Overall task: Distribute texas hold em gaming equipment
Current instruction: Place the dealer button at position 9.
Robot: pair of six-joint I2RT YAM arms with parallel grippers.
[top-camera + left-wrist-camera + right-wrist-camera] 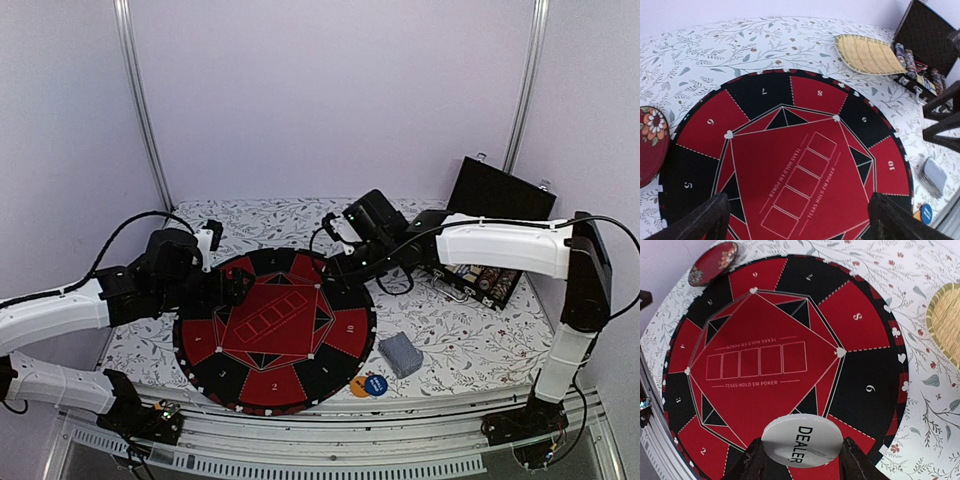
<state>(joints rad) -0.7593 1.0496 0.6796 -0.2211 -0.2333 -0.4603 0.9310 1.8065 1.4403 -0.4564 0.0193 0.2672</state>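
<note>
We see the right gripper (802, 455) clamped on a smooth white dealer button (802, 441). It is a glossy disc printed "DEALER" in black, pinched by its edges between two dark fingers (747, 465) over the round matte mat (765, 340). The mat lies flat, cut into red and black numbered wedges around a red polygon with five outlined card boxes.

Our left gripper (800, 227) hangs over the mat's other side, its black fingers spread wide with nothing between them.

On the floral-printed tablecloth (470, 335) a grey-blue deck of cards (400, 353) lies just beside the mat. An orange button (358, 388) and a blue button (377, 384) touch each other near it. Striped chips (920, 70) stand in rows in the open black case (495, 190). A woven straw tray (867, 55) lies beside the case, and a red flowered dish (647, 145) sits at the mat's edge.
</note>
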